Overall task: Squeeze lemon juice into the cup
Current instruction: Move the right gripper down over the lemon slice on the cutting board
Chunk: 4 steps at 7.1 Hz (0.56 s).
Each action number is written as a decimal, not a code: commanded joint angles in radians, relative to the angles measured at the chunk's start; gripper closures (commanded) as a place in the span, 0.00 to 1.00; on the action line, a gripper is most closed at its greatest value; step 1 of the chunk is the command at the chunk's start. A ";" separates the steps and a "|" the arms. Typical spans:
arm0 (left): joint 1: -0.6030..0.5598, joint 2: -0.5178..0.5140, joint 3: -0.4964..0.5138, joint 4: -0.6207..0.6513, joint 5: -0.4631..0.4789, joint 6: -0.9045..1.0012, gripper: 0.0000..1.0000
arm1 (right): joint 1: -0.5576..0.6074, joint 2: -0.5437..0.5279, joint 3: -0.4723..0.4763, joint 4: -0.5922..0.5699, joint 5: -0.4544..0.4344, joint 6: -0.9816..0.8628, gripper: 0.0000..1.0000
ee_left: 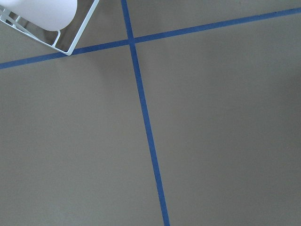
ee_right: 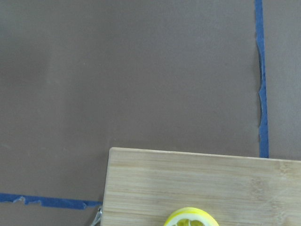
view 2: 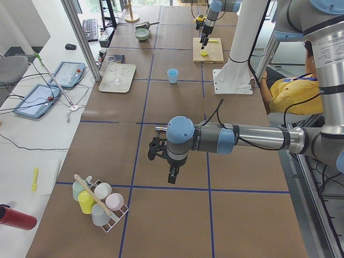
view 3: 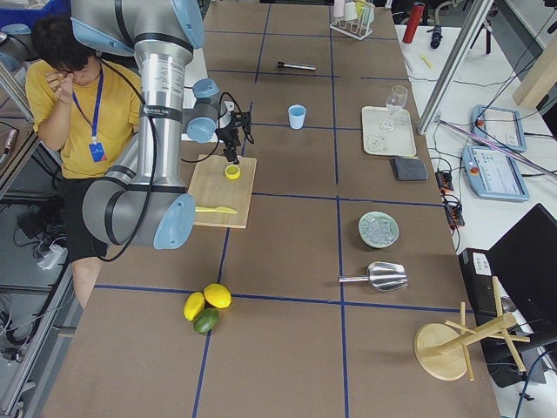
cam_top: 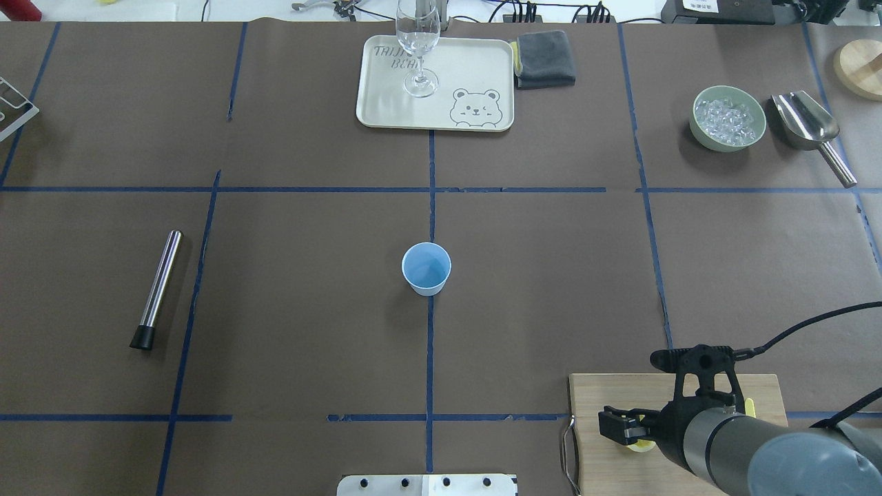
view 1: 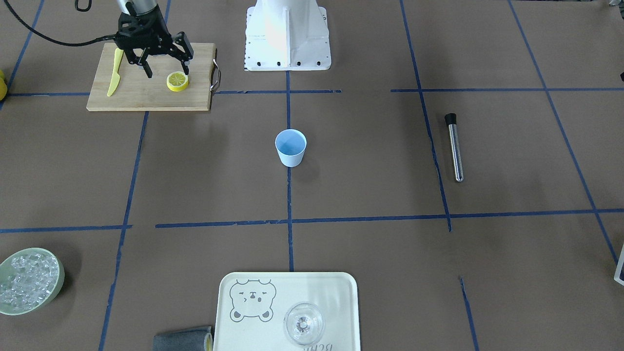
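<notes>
Front view, clock directions taken from the cup.

Step in hand: reach for the lemon, no grasp yet. Counter (view 1: 390, 195) is brown paper with a blue tape grid. Board (view 1: 141, 95) sits at 10 o'clock, far corner on the robot's right. Cup (view 1: 291, 148) is upright at counter centre on the middle tape line; I see no liquid in it. Lemon (view 1: 177, 81) is a half, cut face up, on the board near its handle end.

Right tool (view 1: 167, 73) hangs low over the board, jaws spread wide, nothing held. One fingertip is just beside the lemon and the other is well off toward the knife, so the lemon is off-centre in the gap. I cannot tell if a finger touches it.

Left tool (view 2: 172, 176) is parked well away, over bare counter near a rack of cups. It shows only in the side view, and its jaws are wide open.

Next move, my guess: shift toward the handle end to centre on the lemon, drop, close gently, carry to the cup, tip the cut face down and squeeze. Slippery rind could slip or tilt.

Others:
- Tray (view 1: 317, 287) at 6 o'clock.
- Ice bowl (view 1: 57, 292) at 8 o'clock.
- Steel rod (view 1: 455, 151) at 3 o'clock.
- Glass (view 1: 303, 323) on the tray.
- Knife (view 1: 115, 73) on the board, beyond the tool.

Nothing lies between board and cup.
</notes>
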 commanded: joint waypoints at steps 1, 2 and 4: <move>0.000 0.000 -0.001 0.000 0.001 0.000 0.00 | -0.060 -0.010 -0.059 0.057 -0.057 0.036 0.00; 0.000 0.000 -0.002 0.000 0.001 0.000 0.00 | -0.060 -0.043 -0.083 0.120 -0.058 0.031 0.00; -0.003 0.002 -0.005 0.000 0.001 0.000 0.00 | -0.062 -0.085 -0.092 0.136 -0.058 0.025 0.00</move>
